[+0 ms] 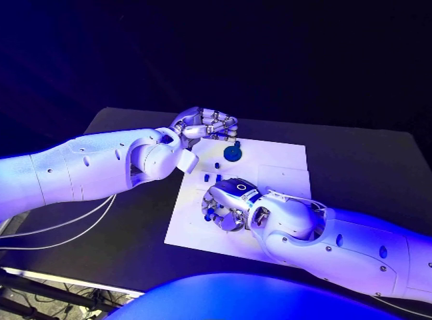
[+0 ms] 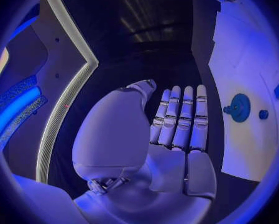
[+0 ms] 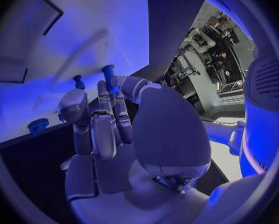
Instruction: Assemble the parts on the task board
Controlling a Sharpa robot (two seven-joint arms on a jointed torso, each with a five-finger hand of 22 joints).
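Note:
The white task board [image 1: 274, 167] lies mid-table. A round blue disc part [image 1: 233, 154] [image 2: 240, 107] sits near its far left, with small blue pegs [image 1: 217, 165] [image 2: 263, 114] just nearer. My left hand [image 1: 205, 125] [image 2: 176, 129] hovers at the board's far left corner, beside the disc, fingers stretched side by side and holding nothing. My right hand [image 1: 231, 203] [image 3: 105, 119] is over the board's near left part. Its fingertips hold a blue peg [image 3: 108, 74] above the board. Another small peg [image 3: 79, 81] stands close by.
The blue disc [image 3: 37, 126] lies at the board's edge near my left hand. A shallow rectangular recess [image 1: 281, 173] marks the board's right half. Bare black table [image 1: 370, 160] surrounds the board.

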